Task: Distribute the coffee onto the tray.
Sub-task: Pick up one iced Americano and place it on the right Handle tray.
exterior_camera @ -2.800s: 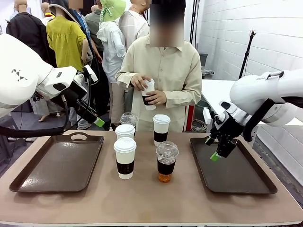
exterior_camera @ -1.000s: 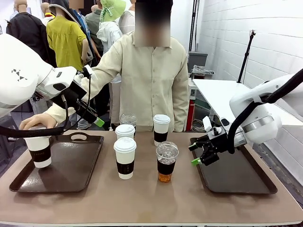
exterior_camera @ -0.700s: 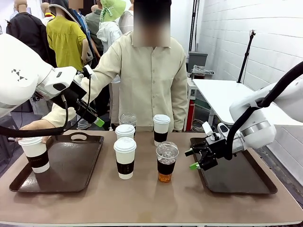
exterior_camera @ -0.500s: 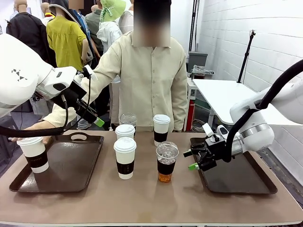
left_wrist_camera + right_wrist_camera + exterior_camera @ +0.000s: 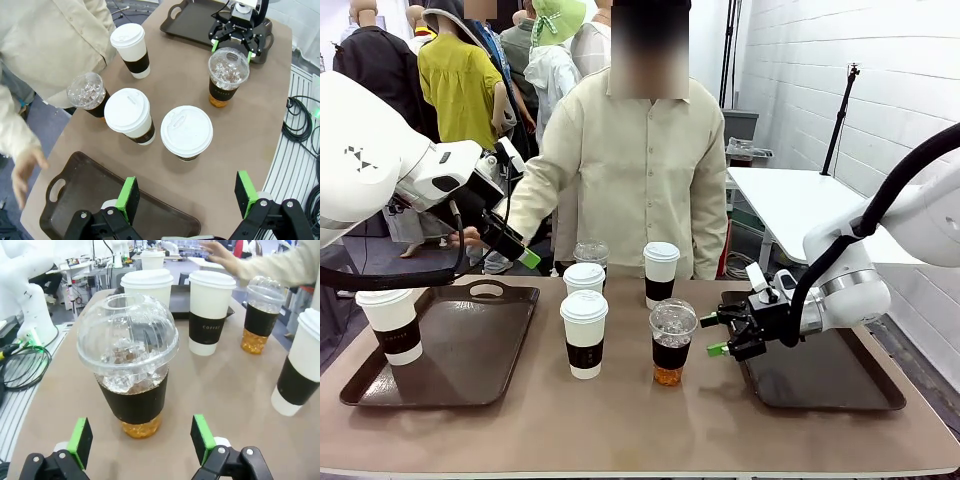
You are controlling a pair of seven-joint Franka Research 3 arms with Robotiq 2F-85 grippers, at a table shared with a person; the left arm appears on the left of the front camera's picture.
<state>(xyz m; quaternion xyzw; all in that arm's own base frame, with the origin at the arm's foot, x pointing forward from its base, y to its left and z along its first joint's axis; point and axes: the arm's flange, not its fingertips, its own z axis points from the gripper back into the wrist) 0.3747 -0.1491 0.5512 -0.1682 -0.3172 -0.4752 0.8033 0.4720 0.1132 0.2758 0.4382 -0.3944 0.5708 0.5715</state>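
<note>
One white lidded coffee cup point(image 5: 392, 325) stands on the left tray point(image 5: 450, 365). On the table's middle stand three more white cups point(image 5: 584, 333) point(image 5: 584, 278) point(image 5: 661, 272) and two clear dome-lidded cups, one in front point(image 5: 673, 342) and one at the back point(image 5: 591, 252). My right gripper point(image 5: 712, 335) is open and level with the front clear cup point(image 5: 130, 365), just to its right, fingers point(image 5: 200, 432) short of its sides. My left gripper point(image 5: 187, 200) hangs open above the cups point(image 5: 186, 131), over the left tray's inner edge.
The right tray point(image 5: 820, 365) lies bare under my right arm. The person stands at the far side, one hand point(image 5: 25, 170) pulled back beyond the left tray point(image 5: 90, 200). The table's front strip is free.
The person set a white cup on the left tray and drew the hand back. My right gripper moved left from over the right tray to the front clear cup.
</note>
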